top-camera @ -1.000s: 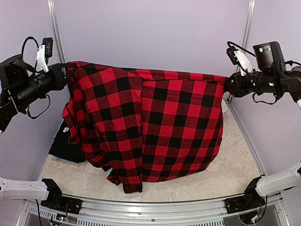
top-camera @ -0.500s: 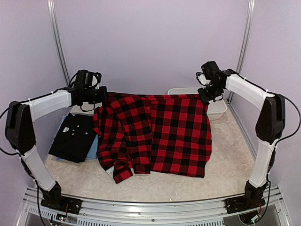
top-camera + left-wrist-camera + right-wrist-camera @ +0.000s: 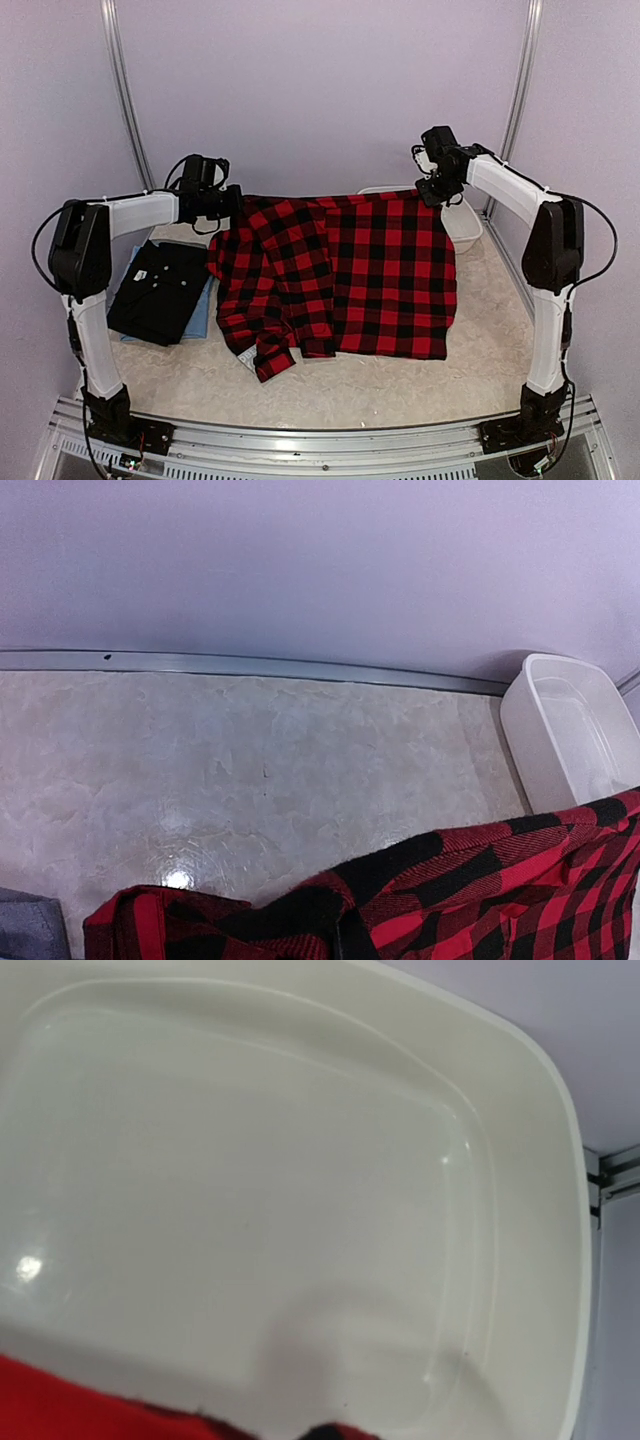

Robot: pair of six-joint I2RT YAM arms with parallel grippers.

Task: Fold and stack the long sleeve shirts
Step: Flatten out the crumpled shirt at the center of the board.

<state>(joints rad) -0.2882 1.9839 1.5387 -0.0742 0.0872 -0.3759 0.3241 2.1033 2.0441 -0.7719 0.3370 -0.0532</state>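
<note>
Flannel shirt [image 3: 350,275], checked red and black, sits in the middle of the top view, gripped at its top edge by both pincers. The left gripper [image 3: 232,203] is clamped tight on the upper left corner, with nothing but cloth between its jaws. The right gripper [image 3: 432,192] is closed just as tightly on the upper right corner.

The top edge runs almost straight between the two, across the upper middle of the frame. From that edge the flannel shirt spreads down toward the lower middle and comes to rest on the pale table [image 3: 400,385]. The right half lies fairly flat. The left half is bunched into folds, with a sleeve end poking out at the lower left of the cloth.

In the left wrist view the fingers themselves are hidden; only the checked edge crosses the bottom of the frame. The right wrist view shows just a sliver of red in the bottom left corner.

A white basin [image 3: 466,230] stands behind the right-hand corner in the upper right, partly covered by the cloth; it fills the right wrist view. At the left of the top view a folded black shirt [image 3: 160,290] lies on a light blue shirt [image 3: 201,312], just beside the bunched side.
</note>
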